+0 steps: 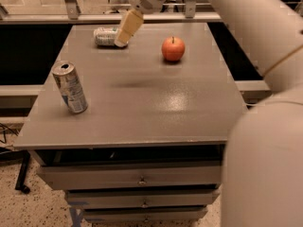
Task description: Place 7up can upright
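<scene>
Closest in, the robot's pale arm [265, 169] is filling the right side of the view, curving up and back toward the far edge. Below the grey worktop [156, 112], a stack of drawers [142, 179] is showing its fronts with small handles. Near the left edge of the worktop, a slim can [70, 87] with blue markings is standing on its base, its open top leaning slightly left in the view. Farther back and right of centre, a red apple [173, 48] is sitting stem up, well apart from both cans. At the far left of the worktop, the 7up can [104, 36] is lying on its side, its length running left to right. The end effector [122, 40] is reaching down at a slant from above, its cream tip overlapping the right end of the 7up can. Whether it is wide, narrow or gripping the can, I cannot tell.
</scene>
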`<state>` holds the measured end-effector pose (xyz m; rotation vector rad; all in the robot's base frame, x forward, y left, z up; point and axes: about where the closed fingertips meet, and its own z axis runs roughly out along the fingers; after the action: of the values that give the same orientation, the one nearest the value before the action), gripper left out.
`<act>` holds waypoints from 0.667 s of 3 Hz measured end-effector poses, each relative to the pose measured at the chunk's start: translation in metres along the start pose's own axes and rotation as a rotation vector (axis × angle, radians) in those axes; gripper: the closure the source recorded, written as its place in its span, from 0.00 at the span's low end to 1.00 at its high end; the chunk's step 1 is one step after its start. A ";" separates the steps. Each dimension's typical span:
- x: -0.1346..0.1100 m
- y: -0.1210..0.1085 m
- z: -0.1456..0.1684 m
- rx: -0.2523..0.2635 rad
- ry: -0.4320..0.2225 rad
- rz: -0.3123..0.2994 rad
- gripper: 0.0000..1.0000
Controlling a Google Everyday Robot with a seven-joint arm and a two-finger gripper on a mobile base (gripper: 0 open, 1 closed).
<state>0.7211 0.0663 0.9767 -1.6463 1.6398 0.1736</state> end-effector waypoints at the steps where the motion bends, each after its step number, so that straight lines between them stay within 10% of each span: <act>1: -0.012 -0.037 0.047 0.036 0.002 0.002 0.00; 2: -0.008 -0.058 0.084 0.052 0.047 0.016 0.00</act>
<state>0.8067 0.1144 0.9488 -1.6098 1.6787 0.1000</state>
